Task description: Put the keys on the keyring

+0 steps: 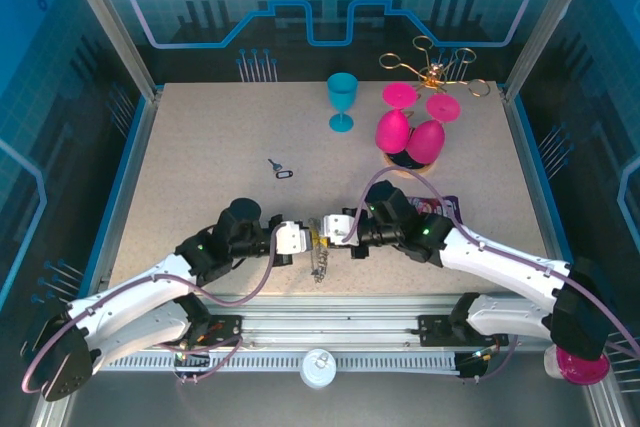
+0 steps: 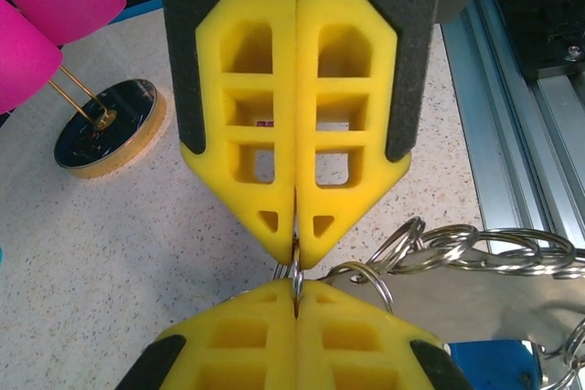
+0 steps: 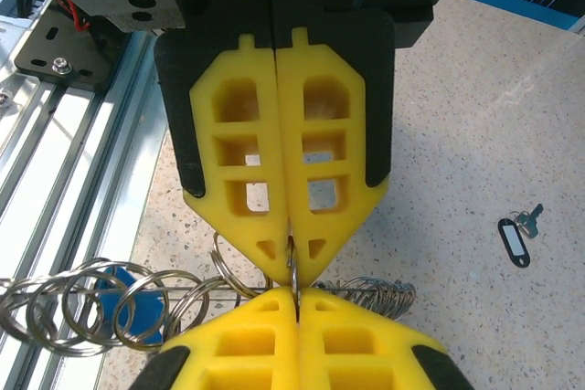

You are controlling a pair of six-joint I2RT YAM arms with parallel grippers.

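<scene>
The keyring, a chain of silver split rings, hangs between my two grippers near the table's front edge [image 1: 320, 262]. My left gripper [image 1: 306, 238] and right gripper [image 1: 329, 232] meet tip to tip, both shut on the same thin ring of it. In the left wrist view my left gripper [image 2: 297, 297] pinches that ring, and the rest of the keyring [image 2: 475, 248] trails right. In the right wrist view my right gripper [image 3: 295, 297] grips it, with loose rings [image 3: 82, 303] and a blue tag [image 3: 123, 306] at the left. One of the keys [image 1: 281, 170] [image 3: 515, 239], dark-tagged, lies apart on the table.
Two pink goblets [image 1: 410, 132] hang upside down from a gold wire stand with a round dark base [image 2: 105, 130] at the back right. A teal goblet [image 1: 342, 99] is to the left of them. An aluminium rail [image 1: 330, 329] runs along the near edge.
</scene>
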